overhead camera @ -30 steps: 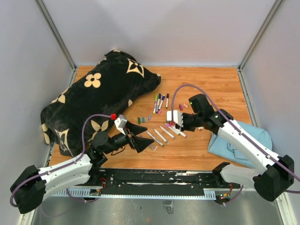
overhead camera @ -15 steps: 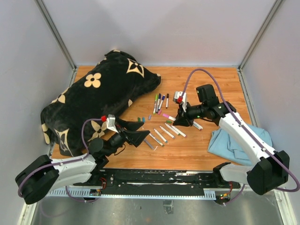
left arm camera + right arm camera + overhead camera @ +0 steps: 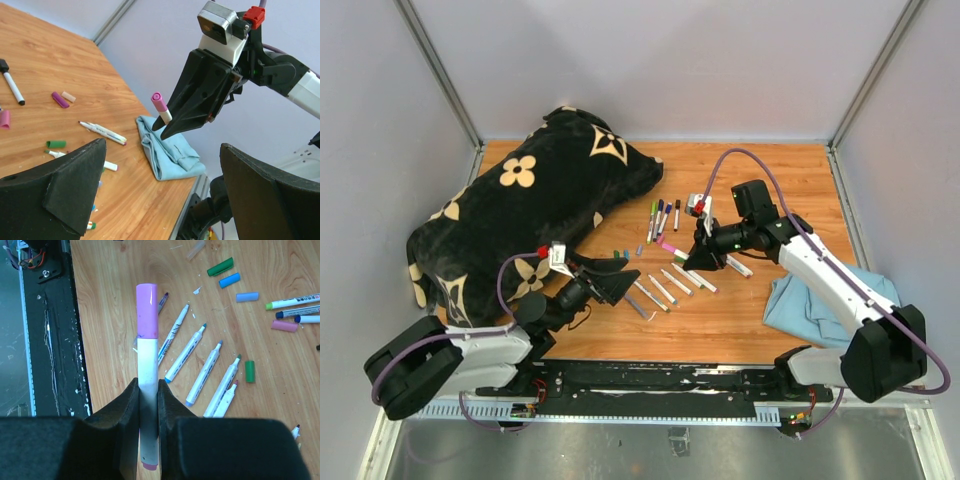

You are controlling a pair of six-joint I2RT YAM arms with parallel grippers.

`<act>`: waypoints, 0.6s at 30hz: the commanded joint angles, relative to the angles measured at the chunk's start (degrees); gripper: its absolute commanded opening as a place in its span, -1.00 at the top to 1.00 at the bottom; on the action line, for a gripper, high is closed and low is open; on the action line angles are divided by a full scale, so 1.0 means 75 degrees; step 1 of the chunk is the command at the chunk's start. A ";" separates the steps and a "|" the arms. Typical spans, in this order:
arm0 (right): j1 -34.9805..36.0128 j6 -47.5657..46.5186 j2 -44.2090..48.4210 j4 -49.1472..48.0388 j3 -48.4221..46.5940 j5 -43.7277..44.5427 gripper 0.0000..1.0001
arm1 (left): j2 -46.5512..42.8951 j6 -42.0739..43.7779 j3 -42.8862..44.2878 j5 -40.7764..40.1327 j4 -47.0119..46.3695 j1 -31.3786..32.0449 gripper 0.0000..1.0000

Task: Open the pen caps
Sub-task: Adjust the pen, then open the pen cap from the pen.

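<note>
The bench (image 3: 760, 325) is crowded in the middle, with the black flowered cushion (image 3: 520, 200) hogging the left and the blue cloth (image 3: 800, 305) bunched at the right. If a cap pops free, I reckon it could bounce under either one.

My right arm (image 3: 830, 280) holds a pen (image 3: 148, 370) up off the bench. Its jaws are clamped on the lower white barrel, with the pink cap (image 3: 147, 310) well clear above the grip. That long overhang worries me: a sideways tug could lever the pen round in the clamp or slide it out whole.

My left arm (image 3: 480, 350) faces it, jaws spread wide with nothing in them. If I come in off-line, one side clips the cap and knocks the pen askew.

Below lie uncapped pens (image 3: 200, 360) and loose caps (image 3: 220, 266), and a dropped pen would scatter them. Four capped pens (image 3: 663, 214) lie near the cushion.
</note>
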State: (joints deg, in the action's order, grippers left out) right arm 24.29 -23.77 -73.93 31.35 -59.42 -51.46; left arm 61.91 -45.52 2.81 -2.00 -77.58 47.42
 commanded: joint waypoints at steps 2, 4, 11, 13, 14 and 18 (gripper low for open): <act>-0.0075 0.0289 -0.0110 -0.0212 0.0104 -0.0238 0.98 | 0.0487 -0.0451 0.0256 -0.0450 -0.0705 -0.0008 -0.96; -0.0075 0.0305 -0.0143 -0.0230 0.0119 -0.0228 0.98 | 0.0693 -0.0542 0.0269 -0.0598 -0.0940 0.0003 -0.96; -0.0076 0.0378 -0.0169 -0.0298 0.0125 -0.0193 0.98 | 0.1483 -0.0676 0.0619 -0.1069 -0.1455 0.0120 -0.89; -0.0075 0.0409 -0.0176 -0.0318 0.0130 -0.0193 0.98 | 0.1708 -0.0724 0.0802 -0.1139 -0.1505 0.0170 -0.85; -0.0075 0.0417 -0.0180 -0.0324 0.0141 -0.0184 0.98 | 0.1832 -0.0746 0.0893 -0.1175 -0.1520 0.0208 -0.83; -0.0066 0.0448 -0.0182 -0.0355 0.0152 -0.0216 0.98 | 0.2374 -0.0825 0.1281 -0.1540 -0.1577 0.0437 -0.68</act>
State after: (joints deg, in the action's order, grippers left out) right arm 24.29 -21.30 -74.94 29.76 -59.18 -51.51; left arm 76.62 -51.09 9.52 -9.47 -86.04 49.12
